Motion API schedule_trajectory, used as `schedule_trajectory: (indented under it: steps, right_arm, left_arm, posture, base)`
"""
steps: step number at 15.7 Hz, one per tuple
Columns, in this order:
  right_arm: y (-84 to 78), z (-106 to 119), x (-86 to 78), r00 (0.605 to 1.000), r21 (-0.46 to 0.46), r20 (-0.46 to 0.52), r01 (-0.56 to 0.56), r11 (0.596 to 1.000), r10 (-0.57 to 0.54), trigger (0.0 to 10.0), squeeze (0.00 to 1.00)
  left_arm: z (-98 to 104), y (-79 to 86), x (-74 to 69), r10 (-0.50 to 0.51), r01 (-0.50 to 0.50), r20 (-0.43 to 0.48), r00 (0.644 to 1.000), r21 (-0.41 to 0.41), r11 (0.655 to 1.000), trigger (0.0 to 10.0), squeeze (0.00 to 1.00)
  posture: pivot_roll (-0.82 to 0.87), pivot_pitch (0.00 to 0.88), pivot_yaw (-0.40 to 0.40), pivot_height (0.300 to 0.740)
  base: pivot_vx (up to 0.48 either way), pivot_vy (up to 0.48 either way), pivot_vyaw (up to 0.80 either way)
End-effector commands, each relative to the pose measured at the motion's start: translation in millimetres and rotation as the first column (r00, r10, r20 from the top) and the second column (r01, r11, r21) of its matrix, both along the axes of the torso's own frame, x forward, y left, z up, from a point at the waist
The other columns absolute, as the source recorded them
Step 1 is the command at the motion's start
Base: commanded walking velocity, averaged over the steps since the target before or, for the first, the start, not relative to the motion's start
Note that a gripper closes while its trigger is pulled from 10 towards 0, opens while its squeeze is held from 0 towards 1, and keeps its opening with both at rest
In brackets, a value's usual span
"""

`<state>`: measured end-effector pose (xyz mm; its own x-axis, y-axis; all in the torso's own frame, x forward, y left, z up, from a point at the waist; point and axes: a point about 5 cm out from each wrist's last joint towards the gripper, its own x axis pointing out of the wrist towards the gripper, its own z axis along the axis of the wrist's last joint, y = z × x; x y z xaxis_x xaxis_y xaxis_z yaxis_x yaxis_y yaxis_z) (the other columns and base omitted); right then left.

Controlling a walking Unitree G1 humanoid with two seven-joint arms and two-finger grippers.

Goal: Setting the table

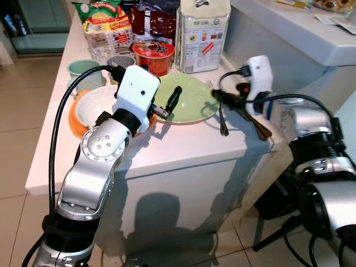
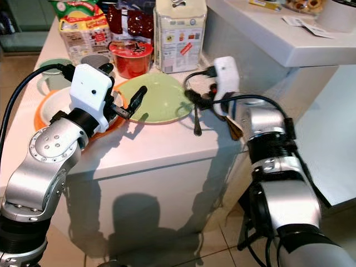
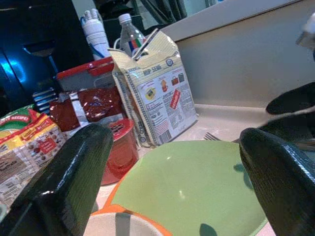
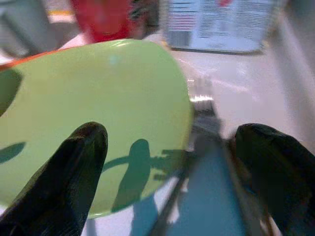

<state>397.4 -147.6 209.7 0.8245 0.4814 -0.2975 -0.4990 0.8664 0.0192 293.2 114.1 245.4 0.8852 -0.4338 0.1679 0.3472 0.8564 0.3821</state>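
We hover our right end effector [image 1: 218, 97], spread wide and empty, over the fork [image 1: 221, 117] beside the green plate [image 1: 192, 100], ready to pick it. Our left end effector [image 1: 167, 108] waits open and empty above the plate's near rim on the bench [image 1: 183, 147].

both arms raised; left gripper [image 1: 171, 105] jaws open, right gripper [image 1: 222, 99] jaws open.

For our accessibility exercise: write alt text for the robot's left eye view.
Two silver robot arms reach over a white counter toward a green plate, the left end effector at its near-left rim, the right end effector by a fork. Food packages stand behind.
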Motion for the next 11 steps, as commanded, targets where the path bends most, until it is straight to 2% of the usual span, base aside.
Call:
schedule_trajectory:
  steps: [1,2,7,9,10,11]
  right_arm:
    - [-0.1,-9,-3.2,1.0,-0.066,-0.012,-0.013,0.998,0.012,10.0,0.0]
    - [1.8,-21,-5.3,1.0,-0.202,-0.018,-0.018,0.979,0.014,10.0,0.0]
    - [-2.0,-39,-10.2,0.999,-0.365,-0.04,-0.02,0.931,0.006,10.0,0.0]
    - [-5.2,-40,-9.9,1.0,-0.378,-0.026,0.004,0.926,-0.015,10.0,0.0]
    - [-5.8,-35,-7.7,0.999,-0.346,0.003,0.032,0.938,-0.033,10.0,0.0]
    - [-5.0,-19,-3.8,0.997,-0.266,0.061,0.066,0.962,-0.051,10.0,0.0]
  left_arm:
    - [4,-3.9,0.0,-0.017,0.016,0.019,1.0,0.011,1.0,10.0,0.0]
    - [4,-3.0,-0.1,-0.015,0.015,0.02,1.0,0.011,1.0,10.0,0.0]
    - [4,-2.0,0.1,-0.015,0.014,0.018,1.0,0.015,1.0,10.0,0.0]
    - [4,-2.3,0.3,-0.015,0.014,0.02,1.0,0.015,1.0,10.0,0.0]
    - [4,-1.8,0.3,-0.014,0.013,0.02,1.0,0.015,1.0,10.0,0.0]
    - [4,-2.1,0.6,-0.013,0.013,0.021,1.0,0.017,1.0,10.0,0.0]
  posture:
    - [0.04,0.0,-0.052,0.74]
    - [0.04,0.0,-0.052,0.74]
    - [0.04,0.0,-0.048,0.74]
    - [0.04,0.0,-0.048,0.74]
    - [0.04,0.0,-0.046,0.74]
    - [0.04,0.0,-0.046,0.74]
  base:
    - [0.0,0.0,0.0]
    - [0.0,0.0,0.0]
    - [0.0,0.0,0.0]
    - [0.0,0.0,0.0]
    - [0.0,0.0,0.0]
    - [0.0,0.0,0.0]
